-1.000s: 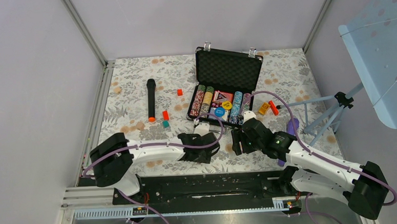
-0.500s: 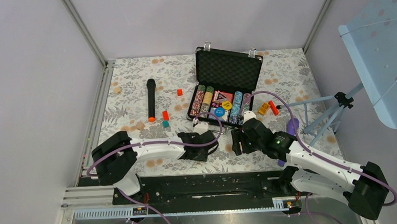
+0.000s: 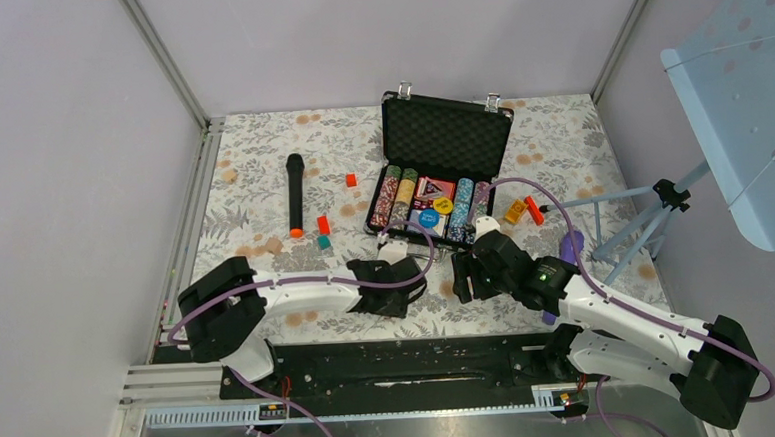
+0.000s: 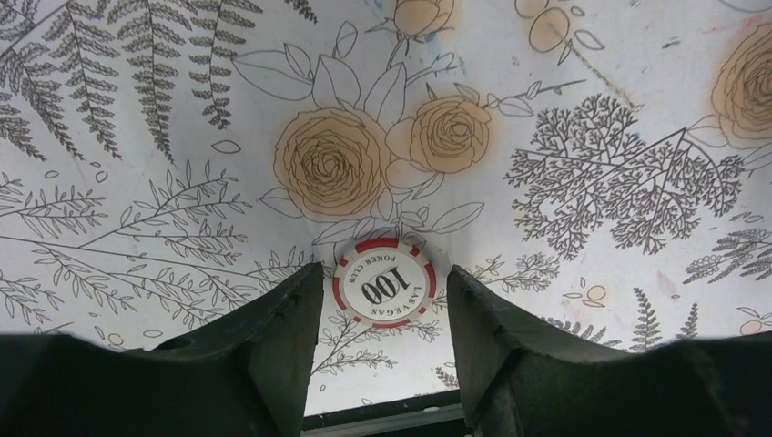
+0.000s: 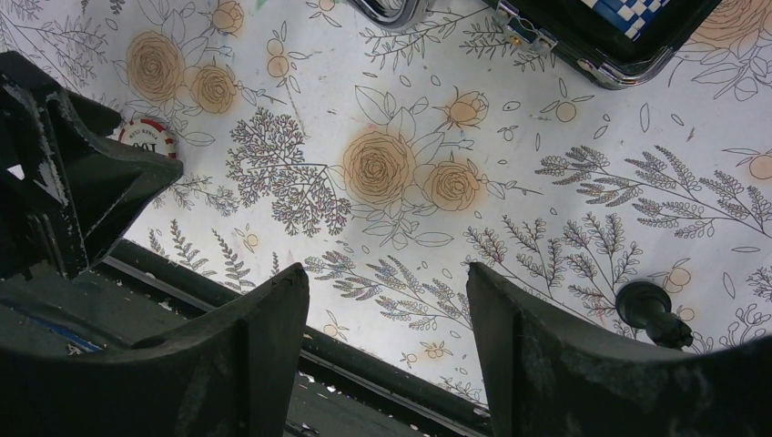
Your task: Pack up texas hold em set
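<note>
A cloth (image 3: 260,155) printed with grey ferns and orange roses covered the table; two of those roses (image 4: 332,164) lay just ahead of the left fingers (image 4: 273,346), and another pair (image 5: 378,164) lay ahead of the gap between the right fingers (image 5: 264,355). Plain pale grey walls (image 3: 59,146) closed the left, far and right sides, with metal posts (image 3: 160,55) in the far corners. Well to the right of the right fingers a pale blue perforated panel (image 3: 748,109) stood on a tripod (image 3: 654,215). The light was soft and even
</note>
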You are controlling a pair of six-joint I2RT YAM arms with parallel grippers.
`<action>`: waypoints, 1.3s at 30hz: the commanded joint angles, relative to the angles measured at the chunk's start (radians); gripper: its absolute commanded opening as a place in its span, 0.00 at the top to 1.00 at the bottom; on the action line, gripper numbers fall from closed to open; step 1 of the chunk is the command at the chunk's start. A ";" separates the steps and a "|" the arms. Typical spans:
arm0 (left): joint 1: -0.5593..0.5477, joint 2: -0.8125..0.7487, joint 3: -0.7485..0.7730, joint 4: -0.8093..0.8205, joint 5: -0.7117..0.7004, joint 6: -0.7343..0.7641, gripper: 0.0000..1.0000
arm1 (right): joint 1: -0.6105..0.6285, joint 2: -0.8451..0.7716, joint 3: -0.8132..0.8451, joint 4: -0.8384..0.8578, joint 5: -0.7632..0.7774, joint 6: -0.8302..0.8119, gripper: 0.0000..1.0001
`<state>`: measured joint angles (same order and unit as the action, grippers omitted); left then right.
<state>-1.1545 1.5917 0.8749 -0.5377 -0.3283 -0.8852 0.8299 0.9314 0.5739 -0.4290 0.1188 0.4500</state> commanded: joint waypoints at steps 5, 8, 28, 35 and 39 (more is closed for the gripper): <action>-0.019 -0.022 -0.020 -0.049 0.023 -0.021 0.48 | -0.008 -0.001 0.026 0.017 -0.002 0.012 0.29; -0.022 -0.018 -0.016 -0.048 0.025 -0.023 0.49 | -0.008 0.002 0.027 0.017 -0.004 0.011 0.29; -0.024 -0.009 0.013 -0.039 -0.030 -0.016 0.62 | -0.008 0.004 0.030 0.005 -0.010 0.001 0.29; -0.024 -0.044 0.029 -0.062 -0.049 -0.007 0.62 | -0.008 0.044 0.050 -0.004 -0.020 0.030 0.29; -0.024 -0.056 0.044 -0.077 -0.054 -0.001 0.62 | -0.008 0.062 0.054 -0.001 -0.028 0.039 0.30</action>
<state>-1.1755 1.5703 0.8822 -0.5858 -0.3492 -0.8932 0.8299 0.9821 0.5804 -0.4335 0.1089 0.4644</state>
